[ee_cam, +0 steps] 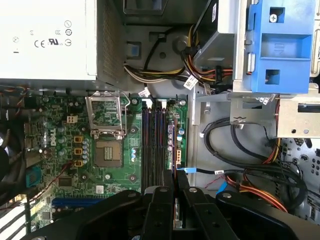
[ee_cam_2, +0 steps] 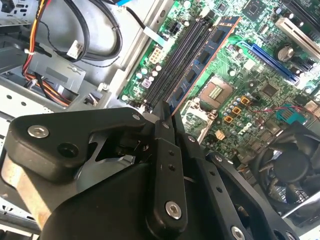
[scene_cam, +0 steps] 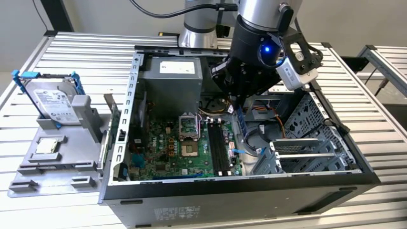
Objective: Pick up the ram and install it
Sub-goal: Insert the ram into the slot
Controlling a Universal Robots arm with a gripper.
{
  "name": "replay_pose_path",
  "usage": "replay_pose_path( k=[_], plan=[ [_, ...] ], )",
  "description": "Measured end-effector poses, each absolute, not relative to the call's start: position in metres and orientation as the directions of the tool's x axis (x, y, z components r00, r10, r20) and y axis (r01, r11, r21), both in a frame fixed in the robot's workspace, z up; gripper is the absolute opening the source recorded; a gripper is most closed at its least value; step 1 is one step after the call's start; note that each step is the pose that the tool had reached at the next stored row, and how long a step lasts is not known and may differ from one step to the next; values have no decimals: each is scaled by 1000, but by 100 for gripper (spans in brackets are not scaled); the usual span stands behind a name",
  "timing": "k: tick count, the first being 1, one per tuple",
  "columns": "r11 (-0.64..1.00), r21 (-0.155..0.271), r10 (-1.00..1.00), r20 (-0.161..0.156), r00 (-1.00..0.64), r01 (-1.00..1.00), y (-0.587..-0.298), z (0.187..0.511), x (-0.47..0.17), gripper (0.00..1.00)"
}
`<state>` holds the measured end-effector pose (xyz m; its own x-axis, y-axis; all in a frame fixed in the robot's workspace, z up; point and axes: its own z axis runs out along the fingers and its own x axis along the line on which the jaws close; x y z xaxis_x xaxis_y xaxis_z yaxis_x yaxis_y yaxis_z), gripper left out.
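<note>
Arm is down inside the open computer case [scene_cam: 127, 124], gripper [scene_cam: 238, 109] over the motherboard [scene_cam: 168, 148]. Fingers are pinched together on one end of the ram [scene_cam: 241, 126], so it's got hold of it. In the second wrist view the gripper [ee_cam_2: 166, 111] clamps the stick and the ram [ee_cam_2: 205, 55] runs out from the fingertips, dark blue with black chips, with an orange edge along the side facing the board. It lies parallel to the memory slots [ee_cam_2: 180, 60], just beside or over them; can't tell if the edge touches a slot or hangs just clear. In the first wrist view the gripper [ee_cam: 174, 186] sits at the near end of the memory slots [ee_cam: 154, 145], with the open processor socket [ee_cam: 107, 152] to one side of them and cable bundles [ee_cam: 250, 165] to the other. In the exterior view the slots [scene_cam: 219, 143] show as dark strips beside the socket [scene_cam: 190, 126], and the stick hangs from the fingers just toward the exterior view's right of them. Power supply [scene_cam: 171, 71] is at the far end of the case. Outside the case, on the exterior view's left, a grey fixture [scene_cam: 57, 167] on the slatted table [scene_cam: 76, 47] holds the hard drive [scene_cam: 54, 98] upright in its blue frame, with the small square processor chip [scene_cam: 47, 145] lying flat in front of it, both well apart from the gripper.
</note>
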<state>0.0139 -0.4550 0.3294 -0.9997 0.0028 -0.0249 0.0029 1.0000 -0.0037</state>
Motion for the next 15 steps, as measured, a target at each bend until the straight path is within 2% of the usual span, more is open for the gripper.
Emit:
replay_pose_path(
  k=[15],
  plan=[
    [1000,-4,7,-25,-1000,7,-455,313,15,0]
  ],
)
